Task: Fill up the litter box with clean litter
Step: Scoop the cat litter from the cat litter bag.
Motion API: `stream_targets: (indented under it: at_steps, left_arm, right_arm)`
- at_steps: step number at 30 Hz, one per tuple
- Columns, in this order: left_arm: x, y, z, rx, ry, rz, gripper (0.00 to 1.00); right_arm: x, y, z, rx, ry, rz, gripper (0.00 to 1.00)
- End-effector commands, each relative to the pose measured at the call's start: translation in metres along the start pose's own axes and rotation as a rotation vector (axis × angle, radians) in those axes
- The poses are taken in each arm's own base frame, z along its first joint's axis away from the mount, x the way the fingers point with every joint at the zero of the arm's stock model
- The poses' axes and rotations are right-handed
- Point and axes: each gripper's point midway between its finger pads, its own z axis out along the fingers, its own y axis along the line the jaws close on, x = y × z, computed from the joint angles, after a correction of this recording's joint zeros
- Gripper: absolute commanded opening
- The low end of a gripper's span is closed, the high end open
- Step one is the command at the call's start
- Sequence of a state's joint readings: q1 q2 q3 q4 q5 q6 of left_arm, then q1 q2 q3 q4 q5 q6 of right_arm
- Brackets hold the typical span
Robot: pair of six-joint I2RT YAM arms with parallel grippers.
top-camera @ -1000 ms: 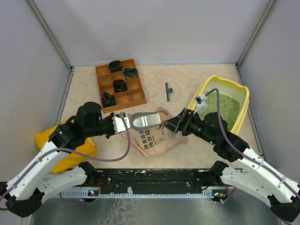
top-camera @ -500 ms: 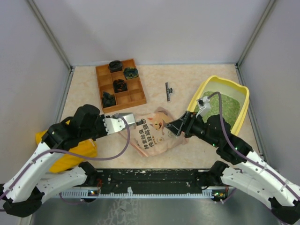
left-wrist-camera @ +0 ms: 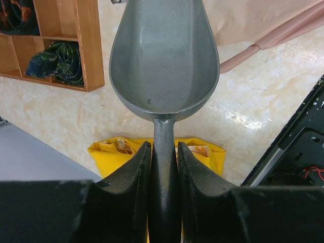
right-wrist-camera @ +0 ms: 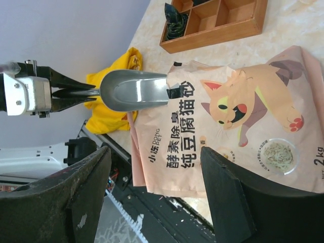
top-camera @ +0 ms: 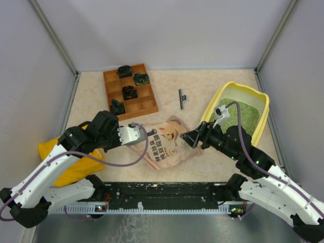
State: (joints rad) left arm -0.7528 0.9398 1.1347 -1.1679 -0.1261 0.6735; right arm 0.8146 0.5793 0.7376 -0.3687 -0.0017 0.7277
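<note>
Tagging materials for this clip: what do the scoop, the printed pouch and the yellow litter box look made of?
The scoop: likely metal, matte grey with a soft sheen. The pouch: thin printed film or coated paper, limp and creased. The litter box: probably moulded plastic, smooth uniform yellow, rounded rim.

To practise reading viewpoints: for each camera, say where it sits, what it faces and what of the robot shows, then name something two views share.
Top external: above and behind the robot, looking down at the table; left arm and right arm show.
Left wrist: on the left arm, looking along the left end effector, shut on the grey scoop.
Right wrist: on the right arm, looking past the open right end effector at the pink pouch.
Shared by both wrist views: the grey scoop, the yellow bag.
</note>
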Motion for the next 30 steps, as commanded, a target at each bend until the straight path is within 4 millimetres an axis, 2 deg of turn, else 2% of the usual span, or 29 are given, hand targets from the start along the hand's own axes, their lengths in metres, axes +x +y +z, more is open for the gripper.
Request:
stream_targets:
  at_steps: [1,4,9,13,17,21,24,30]
  left_arm:
    - [-0.023,0.0,0.003,0.008,-0.114,0.01,0.0]
    - [-0.029,-0.004,0.008,0.033,-0.15,0.038,0.0]
    - [-0.028,0.001,0.019,0.003,-0.151,0.098,0.0]
    - [-0.024,0.012,0.028,-0.033,-0.125,0.128,0.0]
    - [-0.024,0.025,0.024,-0.041,-0.142,0.123,0.0]
    - [-0.008,0.033,0.028,-0.009,-0.09,0.127,0.0]
    - [-0.007,0.037,0.035,0.005,-0.077,0.153,0.0]
    - [-0.045,0.036,0.033,0.039,-0.263,0.171,0.0]
  right_arm:
    - [-0.008,-0.002,0.0,0.004,-0.038,-0.043,0.71]
    - [-0.007,-0.002,0.002,0.0,-0.035,-0.046,0.71]
    - [-0.009,0.004,0.006,-0.018,-0.024,-0.053,0.71]
    - [-0.007,0.007,0.009,-0.028,-0.011,-0.05,0.71]
    - [0.002,0.002,0.016,-0.004,0.037,-0.03,0.68]
    - [0.012,0.0,0.021,0.017,0.105,-0.037,0.68]
    - [0.013,0.003,0.021,0.001,0.114,-0.034,0.68]
    - [0.012,0.003,0.015,-0.007,0.096,-0.028,0.68]
